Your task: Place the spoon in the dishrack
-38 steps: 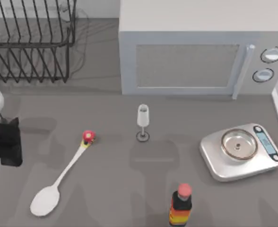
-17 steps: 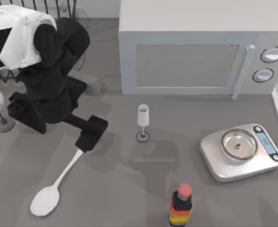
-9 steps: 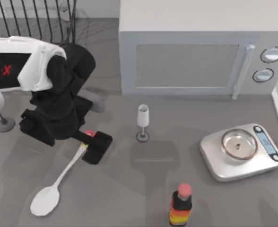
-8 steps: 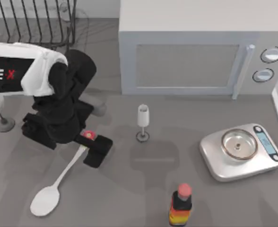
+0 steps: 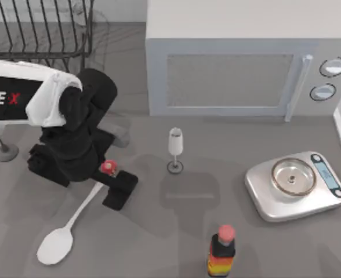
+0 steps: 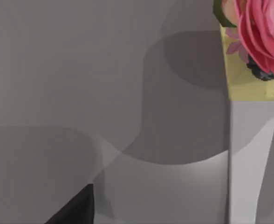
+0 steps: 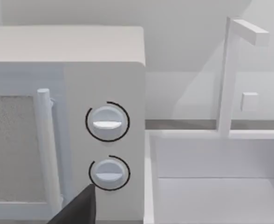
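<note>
**Top view: left tool set over the spoon's knob end, grasp not yet made**

Top view shows the spoon [image 5: 72,223] lying flat on the counter [image 5: 176,231], toward the left, its oval bowl nearest the front edge and its thin handle running up and to the right to the red-and-yellow knob. The left tool [image 5: 108,176] sits right at that knob end, one dark finger [image 5: 119,190] resting just beside the handle; whether the jaws have closed on the handle I cannot tell from these views. In the left wrist view the knob and the upper handle appear very close, with counter beside them.

The step in hand looks like the approach to grasp: the spoon is not lifted. Next, by my judgement, the tool must close squarely across the thin handle just below the knob, then lift and carry it back and left to the dishrack [image 5: 37,32], well apart at the counter's rear left.

A small clear stemmed glass [image 5: 175,149] stands near, to the right; the microwave [image 5: 240,58] sits behind it. The right arm is parked, its wrist camera facing the microwave's dials.
</note>
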`<act>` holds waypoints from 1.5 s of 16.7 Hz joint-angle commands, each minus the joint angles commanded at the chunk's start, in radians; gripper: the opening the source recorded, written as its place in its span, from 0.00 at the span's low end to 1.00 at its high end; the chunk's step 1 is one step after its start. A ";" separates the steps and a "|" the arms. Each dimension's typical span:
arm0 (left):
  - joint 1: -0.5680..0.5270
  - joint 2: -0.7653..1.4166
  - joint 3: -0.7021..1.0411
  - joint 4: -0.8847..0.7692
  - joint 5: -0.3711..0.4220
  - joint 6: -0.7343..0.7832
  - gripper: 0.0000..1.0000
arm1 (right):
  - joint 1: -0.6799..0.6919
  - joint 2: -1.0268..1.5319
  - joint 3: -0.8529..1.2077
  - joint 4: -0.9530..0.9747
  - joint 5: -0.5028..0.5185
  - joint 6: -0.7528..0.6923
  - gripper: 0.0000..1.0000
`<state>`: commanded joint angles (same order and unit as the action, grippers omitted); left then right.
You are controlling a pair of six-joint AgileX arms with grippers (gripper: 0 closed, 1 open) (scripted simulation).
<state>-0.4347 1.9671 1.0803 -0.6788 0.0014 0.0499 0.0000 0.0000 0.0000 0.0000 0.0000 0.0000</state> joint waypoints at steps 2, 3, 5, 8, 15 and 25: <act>0.000 0.000 0.000 0.000 0.000 0.000 0.85 | 0.000 0.000 0.000 0.000 0.000 0.000 1.00; 0.000 0.000 0.000 0.000 0.000 0.000 0.77 | 0.000 0.000 0.000 0.000 0.000 0.000 1.00; 0.000 0.000 0.000 0.000 0.000 0.000 0.62 | 0.000 0.000 0.000 0.000 0.000 0.000 1.00; 0.000 0.000 0.000 0.000 0.000 0.000 0.40 | 0.000 0.000 0.000 0.000 0.000 0.000 1.00; 0.000 0.000 0.000 0.000 0.000 0.000 0.00 | 0.000 0.000 0.000 0.000 0.000 0.000 1.00; -0.002 -0.060 0.055 -0.076 0.002 -0.003 0.00 | 0.000 0.000 0.000 0.000 0.000 0.000 1.00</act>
<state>-0.4364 1.9067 1.1356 -0.7547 0.0030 0.0471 0.0000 0.0000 0.0000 0.0000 0.0000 0.0000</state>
